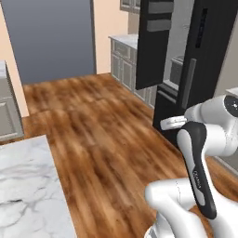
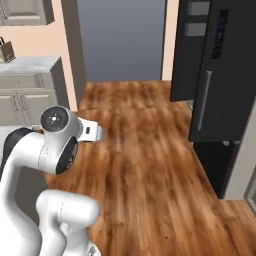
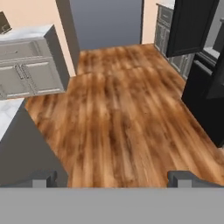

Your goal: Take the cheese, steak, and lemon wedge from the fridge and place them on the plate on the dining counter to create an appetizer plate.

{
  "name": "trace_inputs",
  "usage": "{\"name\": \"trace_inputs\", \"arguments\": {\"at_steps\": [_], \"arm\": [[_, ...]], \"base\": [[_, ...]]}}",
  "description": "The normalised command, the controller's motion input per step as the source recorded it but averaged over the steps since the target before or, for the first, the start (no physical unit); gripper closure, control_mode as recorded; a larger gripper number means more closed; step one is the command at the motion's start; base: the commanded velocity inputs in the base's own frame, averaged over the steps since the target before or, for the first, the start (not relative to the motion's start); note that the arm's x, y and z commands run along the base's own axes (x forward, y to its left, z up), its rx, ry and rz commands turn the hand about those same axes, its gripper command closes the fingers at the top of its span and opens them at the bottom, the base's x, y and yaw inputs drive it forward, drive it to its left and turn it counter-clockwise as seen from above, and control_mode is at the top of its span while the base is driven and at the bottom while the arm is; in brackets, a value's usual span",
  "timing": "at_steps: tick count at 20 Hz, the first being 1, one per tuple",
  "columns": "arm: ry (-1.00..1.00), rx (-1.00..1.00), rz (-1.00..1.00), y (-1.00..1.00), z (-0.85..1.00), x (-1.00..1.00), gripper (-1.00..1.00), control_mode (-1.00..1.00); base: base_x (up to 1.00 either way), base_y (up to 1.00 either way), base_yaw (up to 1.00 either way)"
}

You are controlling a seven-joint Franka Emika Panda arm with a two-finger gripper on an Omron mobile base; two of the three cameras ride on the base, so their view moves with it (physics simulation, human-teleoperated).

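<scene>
Here, from the left base view, we see the fridge (image 1: 186, 60) ahead and to the right of our arm, one door swung open toward the room; its shelves are too dark for us to pick out cheese, steak or lemon. A corner of the marble table (image 1: 28, 186) lies at lower left, on the opposite side from the fridge.

From the right base view, the fridge (image 2: 215, 70) stands at the far right across the wood floor (image 2: 145, 150), well apart from us.

In the hand view, our end effector (image 3: 113, 178) is empty with fingers spread wide, pointing over bare floor; the fridge (image 3: 201, 65) sits off to its right. We judge the coming move turns on swinging right toward that open door.
</scene>
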Motion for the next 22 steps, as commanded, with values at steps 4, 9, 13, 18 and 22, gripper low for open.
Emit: {"name": "trace_inputs", "arguments": {"at_steps": [4, 9, 13, 18, 22], "arm": [[0.00, 0.00, 0.00, 0.00, 0.00, 0.00, -1.00, 1.00], [0.00, 0.00, 0.00, 0.00, 0.00, 0.00, -1.00, 1.00], [0.00, 0.00, 0.00, 0.00, 0.00, 0.00, -1.00, 1.00], [0.00, 0.00, 0.00, 0.00, 0.00, 0.00, -1.00, 1.00], [0.00, 0.00, 0.00, 0.00, 0.00, 0.00, -1.00, 1.00]], "base": [[1.00, -0.19, -0.22], [1.00, -0.21, -0.43], [1.00, -0.01, -0.47], [1.00, 0.22, -0.44], [0.99, 0.48, -0.53]]}}
